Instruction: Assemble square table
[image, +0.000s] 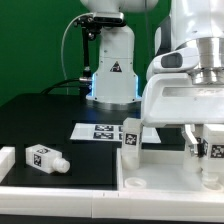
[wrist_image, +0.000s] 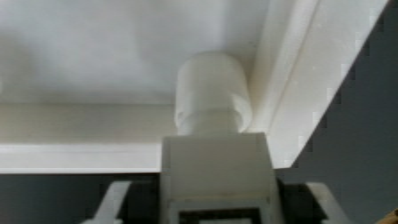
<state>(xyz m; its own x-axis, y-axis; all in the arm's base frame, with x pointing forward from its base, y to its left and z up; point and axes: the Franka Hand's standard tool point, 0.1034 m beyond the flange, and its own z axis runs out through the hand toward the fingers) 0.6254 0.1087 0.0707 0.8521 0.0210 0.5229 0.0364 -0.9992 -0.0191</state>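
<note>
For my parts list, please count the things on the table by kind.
Legs: 3, lying leg, upright leg, held leg
Table top: 1
Marker board: 1
Total: 5 (cut-off white piece at the exterior view's left edge not counted)

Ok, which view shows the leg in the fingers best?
The wrist view. The leg fills the centre of the picture, and its round end points into a rimmed corner of the tabletop. The exterior view shows only the leg's tagged side, low at the exterior view's right edge, and its round end just below, at the tabletop.

The arm points downward, its claw (image: 208, 153) clamped around a leg (wrist_image: 215, 150).
</note>
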